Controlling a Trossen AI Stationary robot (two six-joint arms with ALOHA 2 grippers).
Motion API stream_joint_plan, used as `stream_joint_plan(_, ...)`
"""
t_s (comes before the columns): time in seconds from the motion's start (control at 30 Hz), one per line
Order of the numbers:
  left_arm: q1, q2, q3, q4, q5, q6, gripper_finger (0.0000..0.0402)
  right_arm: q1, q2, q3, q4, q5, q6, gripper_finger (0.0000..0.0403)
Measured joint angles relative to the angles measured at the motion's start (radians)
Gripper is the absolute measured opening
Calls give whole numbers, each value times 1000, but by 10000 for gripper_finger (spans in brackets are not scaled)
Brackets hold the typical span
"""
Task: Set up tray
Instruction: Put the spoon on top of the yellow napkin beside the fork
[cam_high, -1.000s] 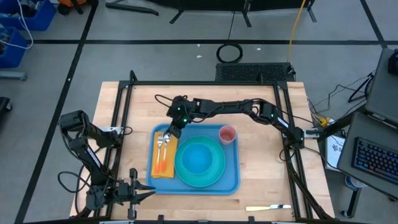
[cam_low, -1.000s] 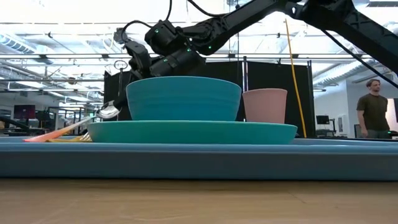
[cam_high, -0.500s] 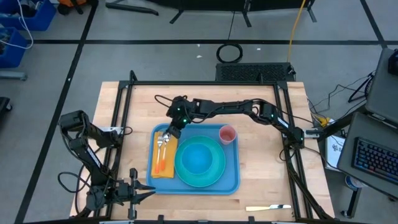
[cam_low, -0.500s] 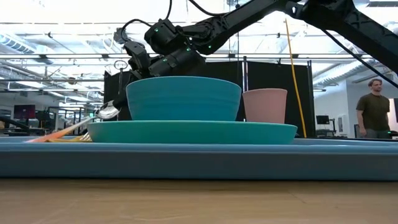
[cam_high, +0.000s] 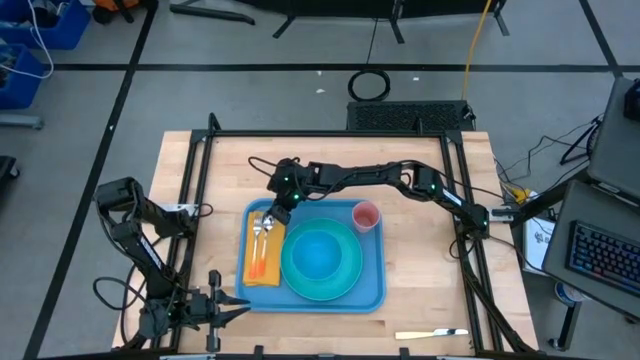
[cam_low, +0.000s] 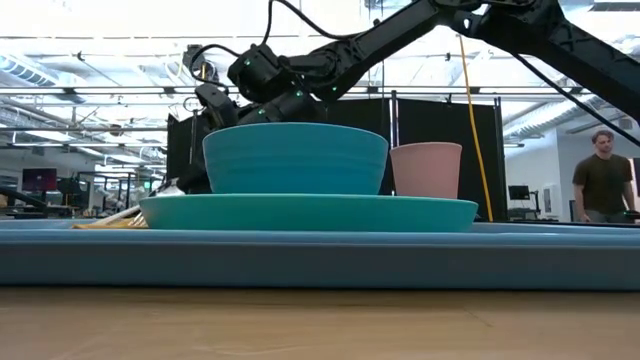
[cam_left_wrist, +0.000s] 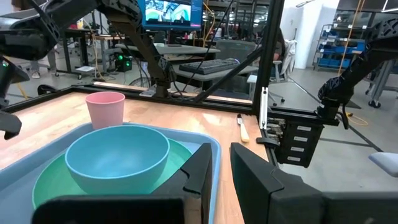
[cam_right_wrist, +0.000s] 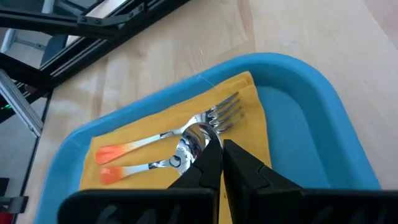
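The light-blue tray (cam_high: 370, 285) lies in the middle of the table. It carries a teal plate (cam_high: 345, 285) with a teal bowl (cam_high: 320, 252), a pink cup (cam_high: 366, 216) and an orange napkin (cam_high: 262, 262). A fork (cam_right_wrist: 163, 137) and a spoon (cam_right_wrist: 163, 163), both with orange handles, lie side by side on the napkin. My right gripper (cam_right_wrist: 217, 148) reaches in over the tray's far left corner, shut at the spoon's bowl. My left gripper (cam_left_wrist: 221, 171) waits near the table's near left corner with a narrow gap between its fingers and nothing in it. My right gripper pinches the spoon's bowl end (cam_right_wrist: 194, 142) between its two fingertips. The fingers slant down from the table's far right side and point across the spoon. The spoon's orange handle end (cam_right_wrist: 111, 175) rests on the napkin; the bowl end (cam_low: 165, 187) sits just above it.
A knife (cam_high: 430, 333) lies on the bare wood near the table's near right corner. Black frame rails (cam_high: 190, 200) border the table. Open wood lies right of the tray. A person (cam_low: 603, 172) stands far off in the room.
My right gripper has sunk a little toward the napkin, staying shut. The spoon's raised bowl end has come down with it, so the spoon lies flatter; its handle end has come down too.
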Motion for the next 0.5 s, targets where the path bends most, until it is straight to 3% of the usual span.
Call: stream_joint_plan(0.5, 0, 0, 0, -2, 1, -3, 63, -5, 0, 0, -4, -22, -1, 6)
